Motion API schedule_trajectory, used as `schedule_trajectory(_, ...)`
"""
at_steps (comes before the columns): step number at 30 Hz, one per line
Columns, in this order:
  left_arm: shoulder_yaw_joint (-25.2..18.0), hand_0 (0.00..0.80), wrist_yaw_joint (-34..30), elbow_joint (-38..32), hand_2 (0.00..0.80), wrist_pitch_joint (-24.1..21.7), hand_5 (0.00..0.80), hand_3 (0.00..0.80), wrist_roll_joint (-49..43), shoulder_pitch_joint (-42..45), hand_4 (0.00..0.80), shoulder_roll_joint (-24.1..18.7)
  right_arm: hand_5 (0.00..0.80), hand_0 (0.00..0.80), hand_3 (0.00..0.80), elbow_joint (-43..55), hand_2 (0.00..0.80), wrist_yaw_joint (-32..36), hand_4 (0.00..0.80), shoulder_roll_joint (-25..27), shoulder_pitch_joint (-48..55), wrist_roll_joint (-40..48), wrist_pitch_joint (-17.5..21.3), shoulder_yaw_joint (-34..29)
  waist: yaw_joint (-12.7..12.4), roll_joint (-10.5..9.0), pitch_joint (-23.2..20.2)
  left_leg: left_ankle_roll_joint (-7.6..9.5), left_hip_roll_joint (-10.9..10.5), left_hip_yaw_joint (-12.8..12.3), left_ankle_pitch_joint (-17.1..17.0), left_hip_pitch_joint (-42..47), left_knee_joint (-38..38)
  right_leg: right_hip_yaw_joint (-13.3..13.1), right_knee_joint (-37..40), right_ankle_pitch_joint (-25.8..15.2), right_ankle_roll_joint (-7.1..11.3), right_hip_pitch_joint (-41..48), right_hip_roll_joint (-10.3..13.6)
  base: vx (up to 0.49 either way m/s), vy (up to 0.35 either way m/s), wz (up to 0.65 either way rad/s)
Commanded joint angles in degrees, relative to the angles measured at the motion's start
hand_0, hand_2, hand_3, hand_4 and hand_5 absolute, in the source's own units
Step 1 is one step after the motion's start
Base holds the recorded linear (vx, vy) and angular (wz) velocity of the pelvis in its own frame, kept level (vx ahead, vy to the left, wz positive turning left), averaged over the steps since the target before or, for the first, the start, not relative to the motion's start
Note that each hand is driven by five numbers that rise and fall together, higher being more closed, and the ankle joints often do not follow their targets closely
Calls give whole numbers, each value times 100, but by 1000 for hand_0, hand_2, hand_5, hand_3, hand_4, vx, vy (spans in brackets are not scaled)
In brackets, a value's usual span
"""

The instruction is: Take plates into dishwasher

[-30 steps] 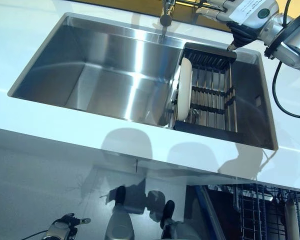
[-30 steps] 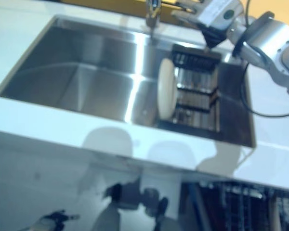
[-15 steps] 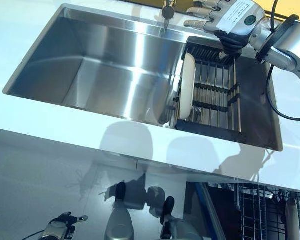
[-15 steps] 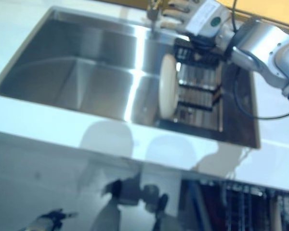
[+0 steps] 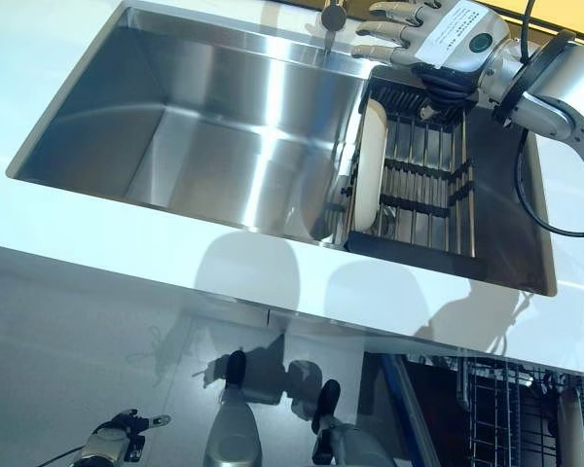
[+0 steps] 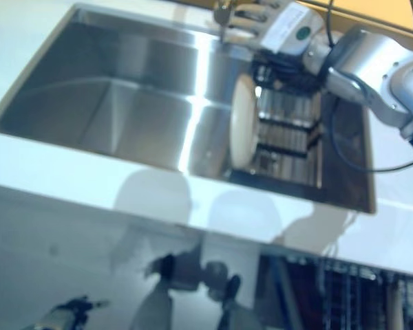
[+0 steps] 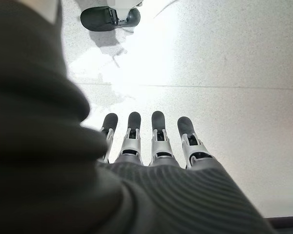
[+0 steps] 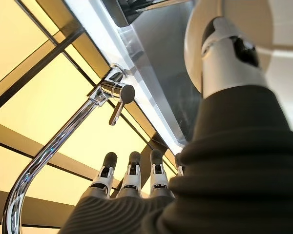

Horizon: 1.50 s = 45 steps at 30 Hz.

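- A cream plate (image 5: 369, 167) stands on edge in the dark rack (image 5: 423, 195) at the sink's (image 5: 204, 126) right end.
- The right hand (image 5: 419, 34), fingers spread and empty, hovers above the rack's far end, apart from the plate.
- The left hand (image 7: 151, 141) hangs low over the floor, fingers straight.

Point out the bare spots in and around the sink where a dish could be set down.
Free: the sink basin left of the white plate, and the counter strip along its front. Crowded: the drying rack, with the right robot hand above its far end.
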<state>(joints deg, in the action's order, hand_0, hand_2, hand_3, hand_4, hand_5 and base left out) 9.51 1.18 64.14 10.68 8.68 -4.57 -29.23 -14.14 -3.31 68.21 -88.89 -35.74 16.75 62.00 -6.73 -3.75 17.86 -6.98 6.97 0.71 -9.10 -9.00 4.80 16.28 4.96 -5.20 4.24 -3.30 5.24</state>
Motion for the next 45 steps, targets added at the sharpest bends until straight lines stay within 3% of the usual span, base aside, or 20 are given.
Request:
schedule_trajectory(1,22,0,14,6,0,-40,0,0,3,-87,0,-228,0,0,0,318,0,75,0,122,-479,162,133,199,-31,-287,16,38,-59,-256,255,130,20,-48,4,6,450,15,292,0,0,0)
schedule_trajectory(27,57,0,-106,-112,0,-65,0,0,-33,-83,0,-272,0,0,0,779,0,839,0,164,-123,-15,481,213,-25,-261,18,26,-61,-312,250,172,20,-38,4,-6,462,36,319,0,0,0)
schedule_trajectory(45,73,0,-294,-79,0,-177,0,0,-84,-145,0,-346,0,0,0,465,0,1076,0,-67,250,-698,969,263,-94,-162,133,15,-55,-307,213,101,20,23,4,-39,456,-39,351,0,0,0)
